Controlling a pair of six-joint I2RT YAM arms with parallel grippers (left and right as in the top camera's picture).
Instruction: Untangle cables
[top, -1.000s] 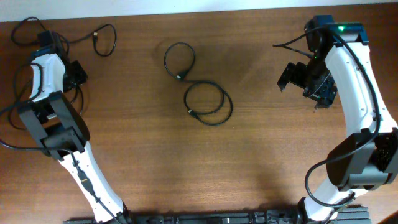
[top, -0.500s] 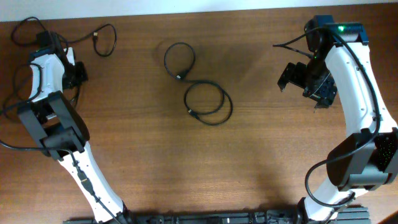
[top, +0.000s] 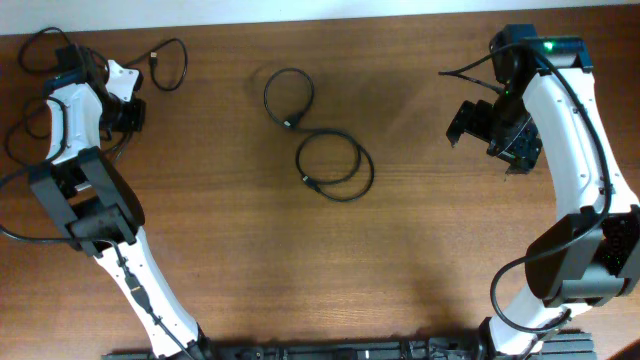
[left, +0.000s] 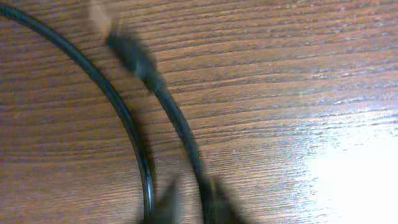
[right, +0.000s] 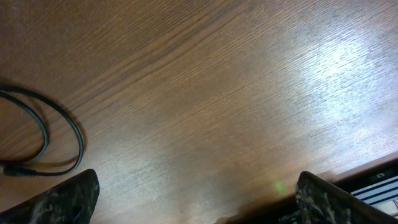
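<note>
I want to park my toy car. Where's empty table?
Bare wood lies between the looped cables and the right gripper, and across the table's near half. The far-left corner is crowded with another cable and the left gripper.

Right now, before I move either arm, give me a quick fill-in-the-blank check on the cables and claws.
1. In the overhead view, the middle cable lies in ___ loops.
2. The right claw is ___ and holds nothing.
3. The left claw is at the other cable, in the far ___ corner of the table.
Missing words: two; open; left.
</note>
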